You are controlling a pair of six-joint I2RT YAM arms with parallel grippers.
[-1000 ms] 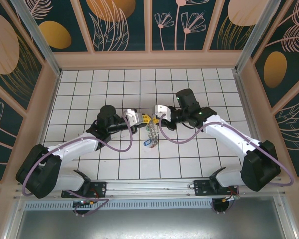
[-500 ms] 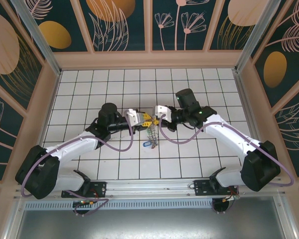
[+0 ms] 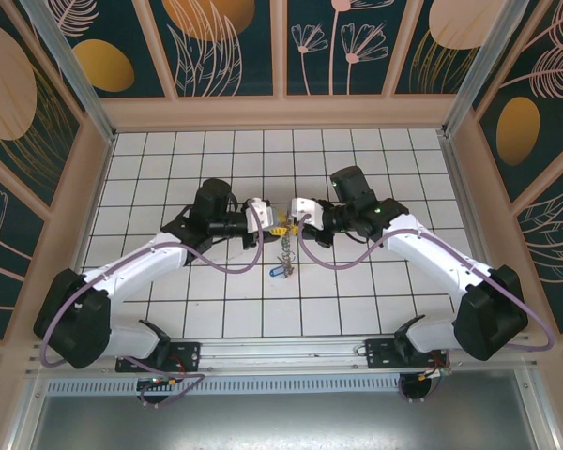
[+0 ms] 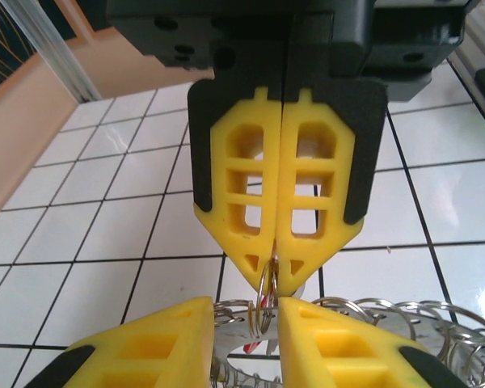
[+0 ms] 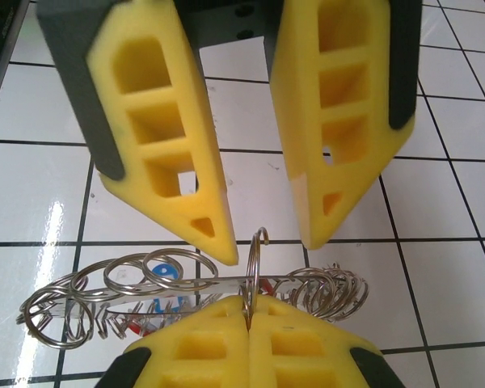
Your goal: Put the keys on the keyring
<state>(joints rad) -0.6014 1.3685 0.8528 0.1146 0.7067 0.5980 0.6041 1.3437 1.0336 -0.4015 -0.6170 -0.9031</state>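
Note:
The keyring (image 3: pixel 286 248) hangs between my two grippers above the tiled floor. It is a flat metal band (image 5: pixel 190 284) fringed with small wire loops (image 4: pixel 436 319). My right gripper (image 5: pixel 249 309) is shut on one upright loop (image 5: pixel 254 263) of its rim. In the left wrist view the right gripper (image 4: pixel 275 273) points down with that loop pinched at its tips. My left gripper (image 4: pixel 242 319) stands open just in front of it, a finger on each side of the loop and not touching it. A blue-tagged key (image 3: pixel 279 272) dangles below, its tag (image 5: pixel 163 271) behind the loops. A red tag (image 4: pixel 259 343) shows too.
White tiled floor (image 3: pixel 375 300) lies all around, with wooden walls (image 3: pixel 94 187) at the left, back and right. The two arms meet near the middle of the floor, their bases on the rail (image 3: pixel 291 354) at the near edge.
My left gripper was shut at the loop and has let go, its fingers now apart. Its wrist has shifted slightly toward the back. The right gripper keeps its hold.

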